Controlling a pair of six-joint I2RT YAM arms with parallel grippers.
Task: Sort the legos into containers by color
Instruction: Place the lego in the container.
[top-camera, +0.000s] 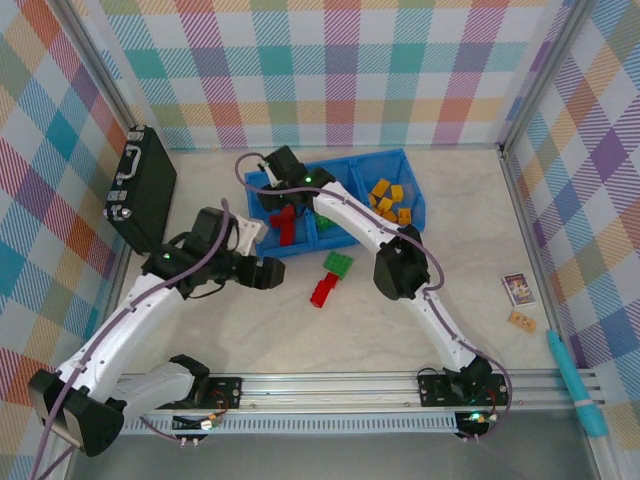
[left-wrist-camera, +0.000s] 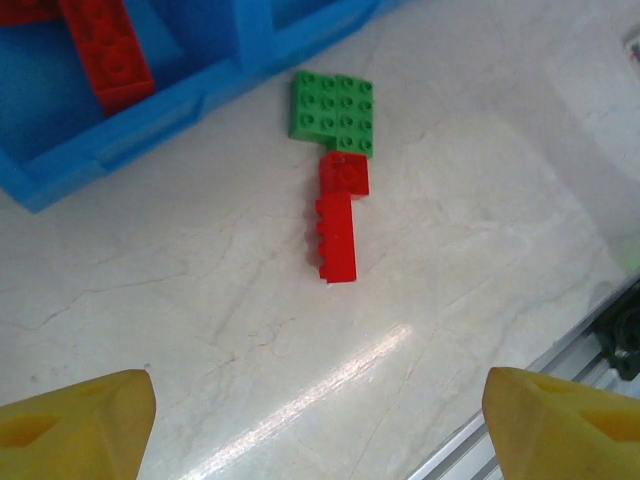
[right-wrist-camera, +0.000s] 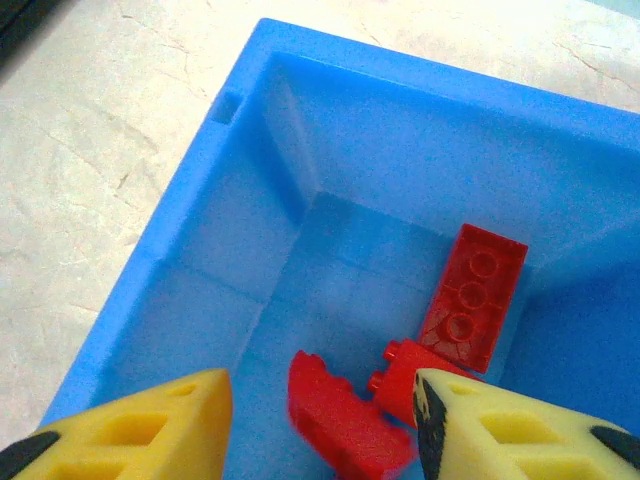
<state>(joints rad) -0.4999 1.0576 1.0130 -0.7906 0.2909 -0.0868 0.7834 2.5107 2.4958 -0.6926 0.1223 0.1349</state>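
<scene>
The blue bin (top-camera: 415, 195) has three compartments side by side: red legos (top-camera: 285, 225) on the left, green ones (top-camera: 325, 222) in the middle, yellow-orange ones (top-camera: 390, 200) on the right. My right gripper (top-camera: 275, 190) hangs open over the left compartment (right-wrist-camera: 250, 200). A blurred red brick (right-wrist-camera: 345, 425) lies loose between its fingers (right-wrist-camera: 135, 430), beside two other red bricks (right-wrist-camera: 472, 295). On the table in front of the bin lie two green bricks side by side and two red bricks (left-wrist-camera: 337, 238) in a row. My left gripper (left-wrist-camera: 320, 430) stands open and empty a little short of them.
A black case (top-camera: 145, 185) stands at the left, close to my left arm. A printed card (top-camera: 517, 289) and a tan tile (top-camera: 522, 320) lie at the right, a teal tool (top-camera: 575, 385) at the near right. The metal rail (top-camera: 350, 385) runs along the near edge.
</scene>
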